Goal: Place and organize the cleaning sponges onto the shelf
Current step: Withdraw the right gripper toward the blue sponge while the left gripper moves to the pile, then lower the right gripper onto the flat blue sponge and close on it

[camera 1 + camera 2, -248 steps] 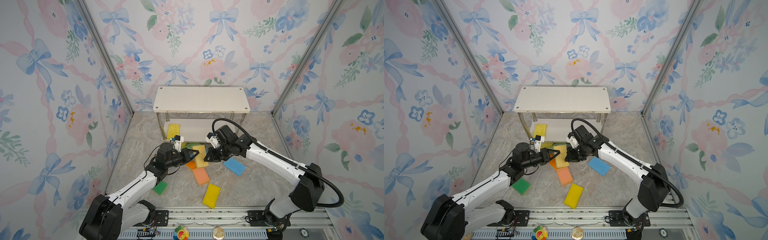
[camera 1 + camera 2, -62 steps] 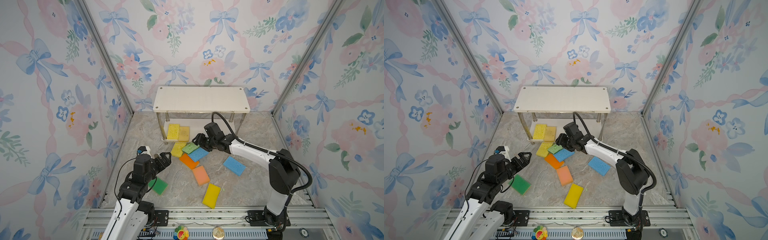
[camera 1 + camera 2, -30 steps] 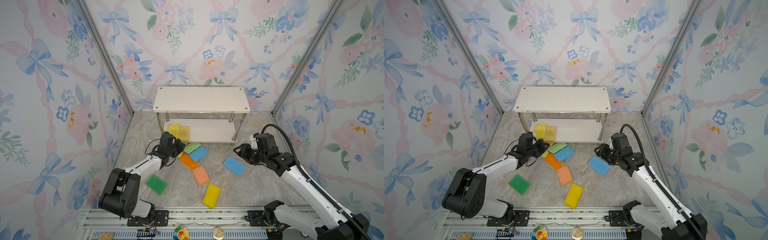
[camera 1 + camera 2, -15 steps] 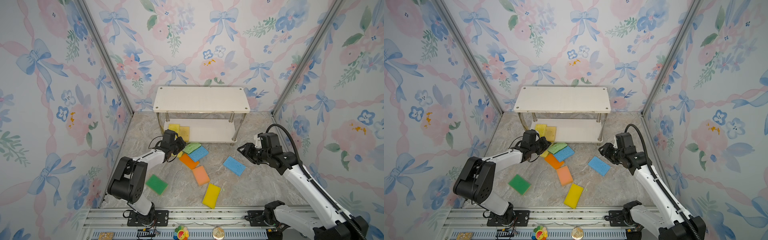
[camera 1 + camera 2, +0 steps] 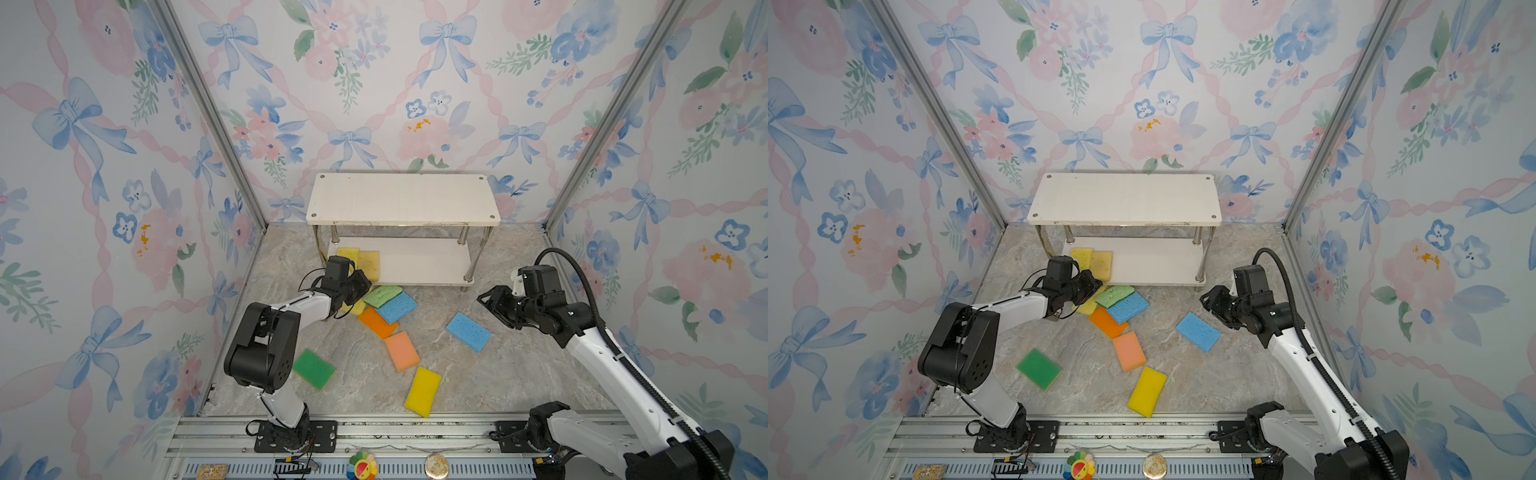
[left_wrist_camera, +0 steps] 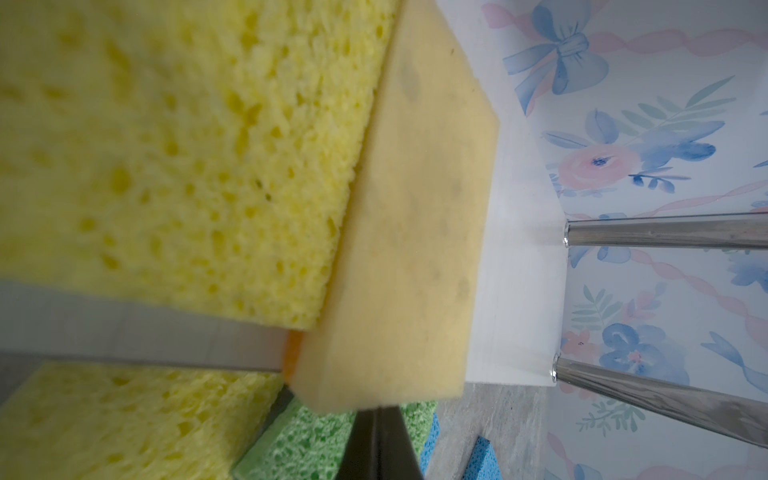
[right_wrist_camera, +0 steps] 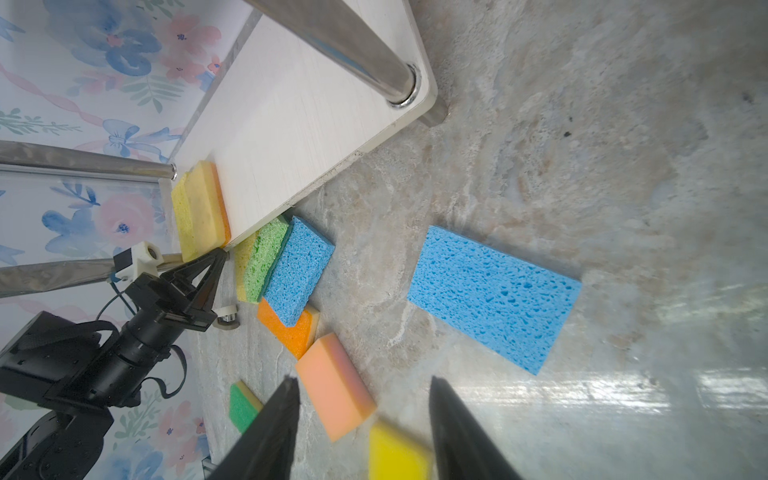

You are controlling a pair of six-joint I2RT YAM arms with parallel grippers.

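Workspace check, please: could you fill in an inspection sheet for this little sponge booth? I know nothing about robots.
Surface: marble-look tabletop, sponges scattered on it.
Job's things: shelf with top board bare; lower board holds porous yellow sponge and tan sponge side by side at its left end. Cluster of four sponges at its front left; lone blue sponge, peach sponge, front yellow sponge and dark green sponge lie loose.
Clutter: flower trinket, round token, small card by the front rail.
Grippers: left gripper shut, tip at the tan sponge's front edge; right gripper open, empty, near the lone blue sponge.
Cables: black cable arches over right arm; thin wire loops at left wrist.
Surroundings: floral wallpaper walls, metal frame posts.
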